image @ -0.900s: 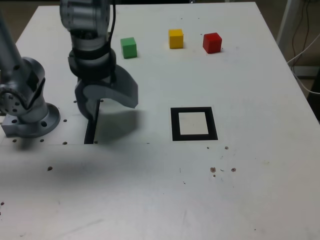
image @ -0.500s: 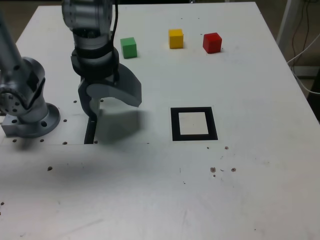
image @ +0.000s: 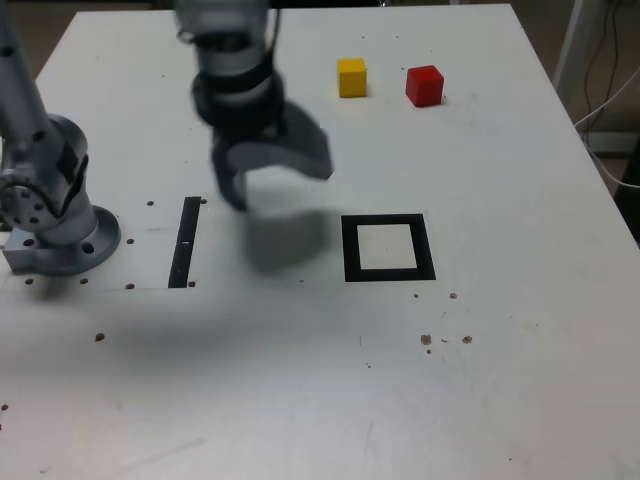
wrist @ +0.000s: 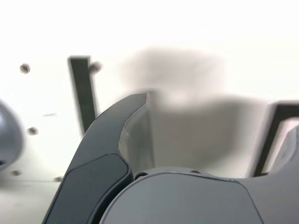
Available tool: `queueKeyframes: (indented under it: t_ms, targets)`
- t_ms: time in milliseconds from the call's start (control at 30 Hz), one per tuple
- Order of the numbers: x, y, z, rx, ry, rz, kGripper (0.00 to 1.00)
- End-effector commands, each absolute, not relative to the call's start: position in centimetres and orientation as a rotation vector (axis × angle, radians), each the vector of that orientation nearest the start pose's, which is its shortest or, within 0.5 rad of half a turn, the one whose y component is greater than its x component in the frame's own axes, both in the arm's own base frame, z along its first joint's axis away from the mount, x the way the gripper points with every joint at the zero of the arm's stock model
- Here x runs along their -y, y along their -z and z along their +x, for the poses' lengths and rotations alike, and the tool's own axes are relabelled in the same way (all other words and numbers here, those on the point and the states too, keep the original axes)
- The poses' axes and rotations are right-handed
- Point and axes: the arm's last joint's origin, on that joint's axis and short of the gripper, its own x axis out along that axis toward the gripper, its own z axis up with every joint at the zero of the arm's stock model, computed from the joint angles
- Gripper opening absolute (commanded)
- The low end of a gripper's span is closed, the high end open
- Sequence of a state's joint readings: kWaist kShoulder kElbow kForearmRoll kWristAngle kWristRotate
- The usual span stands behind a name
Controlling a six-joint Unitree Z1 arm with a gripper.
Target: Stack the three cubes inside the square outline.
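Note:
A yellow cube (image: 351,77) and a red cube (image: 425,85) sit side by side at the far end of the white table (image: 520,380). The square outline (image: 347,248), a thick black border with a pale centre, lies flat and has nothing in it. My gripper (image: 278,186) hangs open above the table, to the exterior view's left of the outline and nearer than the cubes, with nothing between its fingers. In the wrist view, a dark finger (wrist: 105,154) shows in front of the blurred table, and one corner of the outline (wrist: 276,116) is visible.
A thin black strip (image: 186,241) lies on the table to the exterior view's left of the gripper, also seen as the strip (wrist: 82,93) in the wrist view. The arm's grey base (image: 55,215) stands at the left edge. Cables hang past the table's right side.
The arm has swung toward the exterior view's right, from over the black strip toward the square outline. It now covers the green cube. The jaws stay open.

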State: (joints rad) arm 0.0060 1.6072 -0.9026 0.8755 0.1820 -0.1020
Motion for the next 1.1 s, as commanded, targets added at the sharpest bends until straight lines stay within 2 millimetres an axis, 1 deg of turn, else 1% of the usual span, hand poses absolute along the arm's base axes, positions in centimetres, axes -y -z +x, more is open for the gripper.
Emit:
queueKeyframes:
  t_ms: [0,100,300,433,567,633,800,933,1067]
  targets:
    - [-2.2,-24.4,22.6,-1.567,-0.246,0.048,0.99]
    - [-4.1,-26.2,24.6,-1.535,-0.260,0.037,0.99]
    - [-7.8,-30.5,28.6,-1.459,-0.310,0.058,1.00]
    - [-10.5,-32.4,31.2,-1.428,-0.344,0.045,1.00]
    - [-13.3,-32.8,33.6,-1.437,-0.347,0.026,0.99]
    - [-15.1,-32.5,35.2,-1.457,-0.335,0.020,0.99]
    - [-18.6,-31.9,38.4,-1.472,-0.314,0.017,0.99]
    - [-20.7,-32.2,40.2,-1.443,-0.324,0.023,1.00]
    - [-22.3,-32.3,41.3,-1.412,-0.335,0.023,1.00]
